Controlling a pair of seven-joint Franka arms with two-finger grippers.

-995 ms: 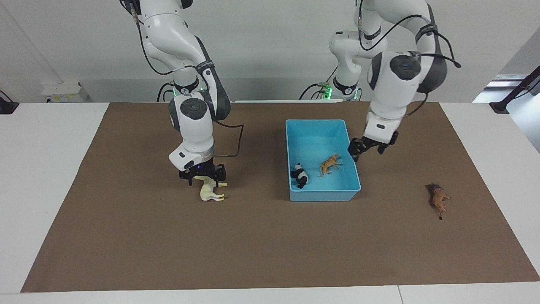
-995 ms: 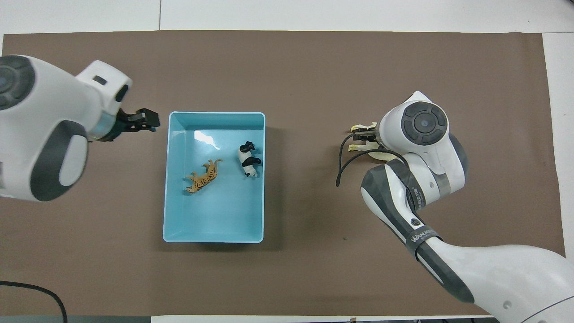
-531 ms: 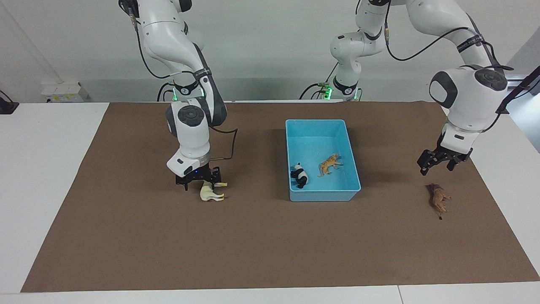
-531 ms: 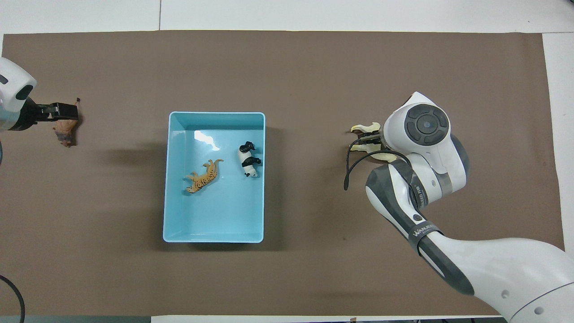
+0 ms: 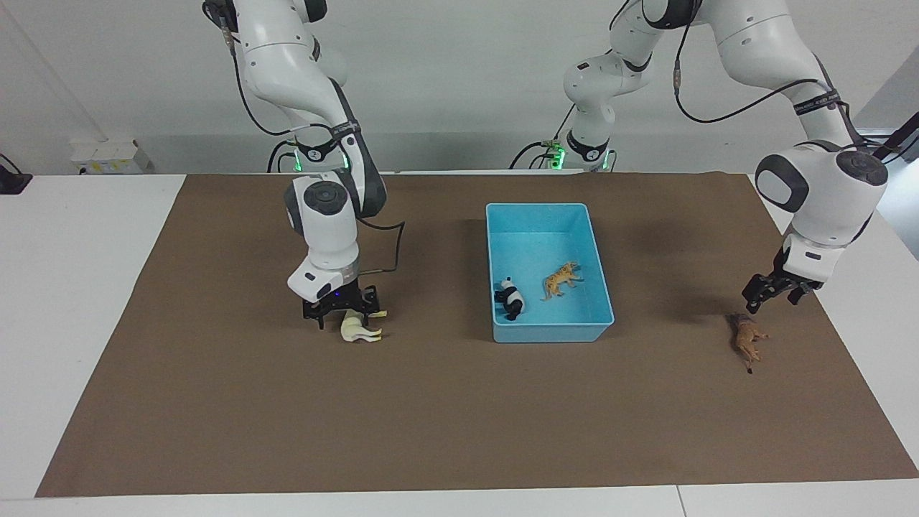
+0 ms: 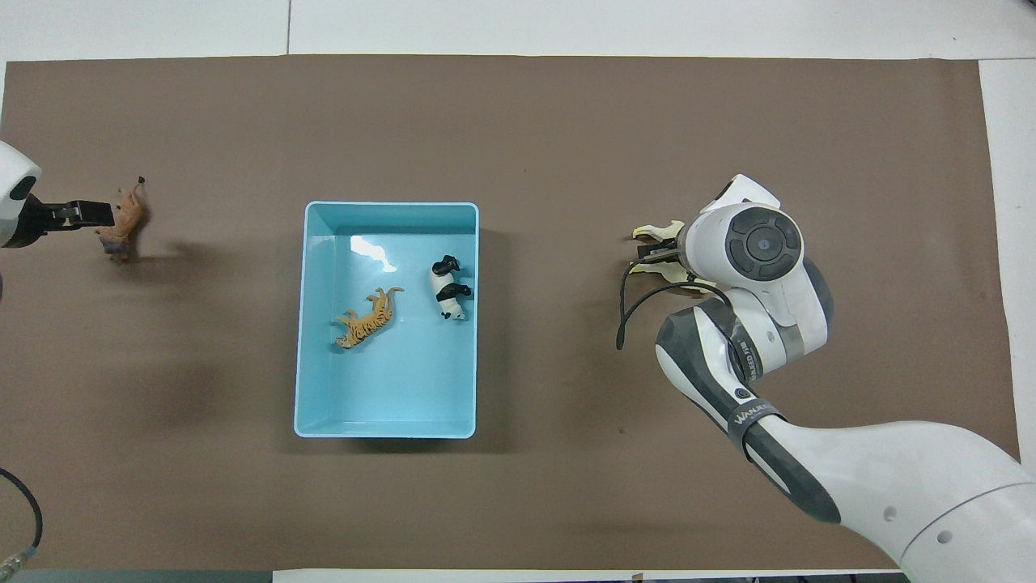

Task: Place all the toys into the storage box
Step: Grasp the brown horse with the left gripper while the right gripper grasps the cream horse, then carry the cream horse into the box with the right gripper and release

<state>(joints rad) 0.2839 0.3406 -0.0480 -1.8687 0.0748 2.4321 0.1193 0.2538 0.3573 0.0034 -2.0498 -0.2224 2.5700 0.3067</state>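
The storage box [image 5: 549, 271] sits on the brown mat [image 5: 459, 416] covering the tabletop [image 5: 72, 287], between our two arms, and it already holds half of the toys. The tiger [image 5: 561, 278] lies on its side on the box floor, and the panda [image 5: 511, 298] lies beside it against the wall toward the right arm's end.

Two toys are still out on the mat. The horse [image 5: 359, 329] lies on its side toward the right arm's end of the tabletop, well apart from the box. Our right hand [image 5: 340, 310] is low over it, with its fingers spread on either side of the horse's body; we judge that it is about to pinch, but no grip shows yet. In the overhead view the arm hides most of the horse [image 6: 660, 233].

The lion [image 5: 747, 339] lies on its side toward the left arm's end, also well apart from the box. Our left hand [image 5: 774, 292] hangs just above it, on the side nearer the mat's outer end, not touching. Its fingers are open.

So we judge the task half done: two toys are in the box, and two are left to grasp, carry over the rim and release inside, one for each arm.
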